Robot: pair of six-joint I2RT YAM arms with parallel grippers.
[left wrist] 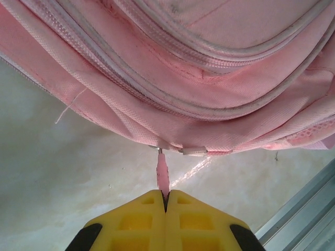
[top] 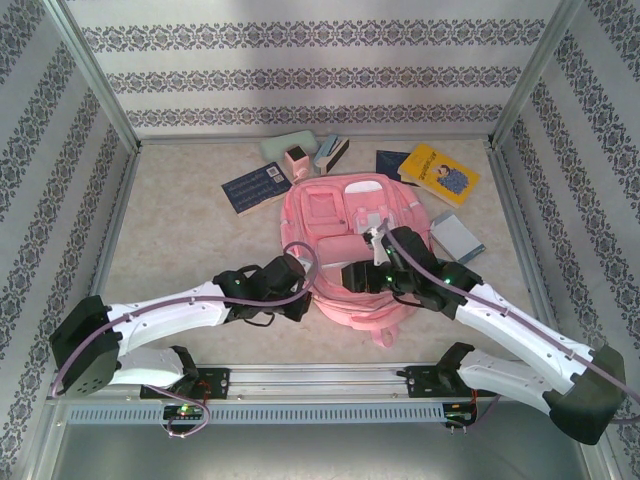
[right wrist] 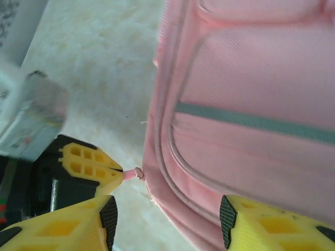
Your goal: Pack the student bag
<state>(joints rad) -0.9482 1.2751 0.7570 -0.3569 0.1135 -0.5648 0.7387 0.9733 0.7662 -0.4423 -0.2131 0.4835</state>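
The student bag (top: 352, 232) is a large pink backpack lying flat in the middle of the table, with white-trimmed pockets facing up. My left gripper (left wrist: 166, 201) is at the bag's near left edge, its yellow fingers shut on a small pink zipper pull (left wrist: 163, 175). That pull is stretched taut from the bag's side seam (left wrist: 172, 149). My right gripper (right wrist: 168, 222) is open, and its two fingertips straddle the bag's edge (right wrist: 172, 172). In the right wrist view the left gripper's fingers (right wrist: 91, 167) show to the left, pinching the pull (right wrist: 131, 174). From above, the left gripper (top: 308, 288) and the right gripper (top: 348, 275) are close together over the bag's near part.
Behind the bag lie a dark blue book (top: 256, 188), a yellow book (top: 438, 174), a pale green pouch (top: 285, 147) and a small pink box (top: 296, 162). A grey-white box (top: 457, 237) sits right of the bag. A metal rail (top: 320, 380) runs along the near edge.
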